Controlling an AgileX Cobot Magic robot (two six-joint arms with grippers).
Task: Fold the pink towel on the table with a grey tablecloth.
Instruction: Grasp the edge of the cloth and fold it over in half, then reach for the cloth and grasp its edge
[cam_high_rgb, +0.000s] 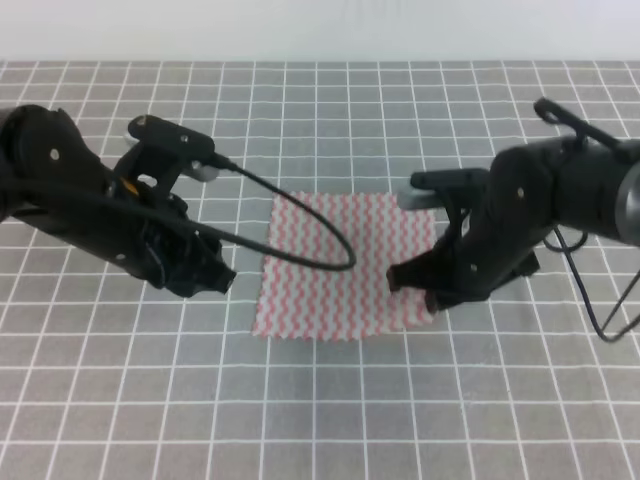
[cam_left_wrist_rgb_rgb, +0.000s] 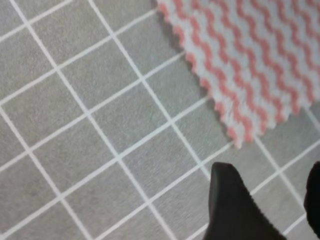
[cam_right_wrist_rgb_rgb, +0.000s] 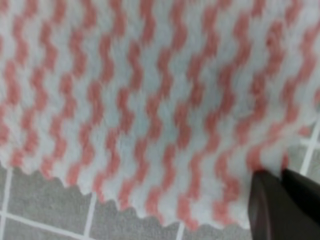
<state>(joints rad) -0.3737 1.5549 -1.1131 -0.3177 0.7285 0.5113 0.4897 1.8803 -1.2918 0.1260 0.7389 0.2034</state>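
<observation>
- Pink towel fills the right wrist view; overhead shows the right gripper, whose fingers pinch its corner.
- Left gripper, spread, hovers over the grey tablecloth beside the towel's corner.

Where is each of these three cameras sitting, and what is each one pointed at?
Exterior high: up front, looking down at the grey tablecloth, the pink towel and both arms.
Left wrist: on the left arm, facing the cloth; left gripper fingertips low right, a towel corner upper right.
Right wrist: on the right arm, close over the towel; right gripper at its corner.
All three show the towel.
</observation>
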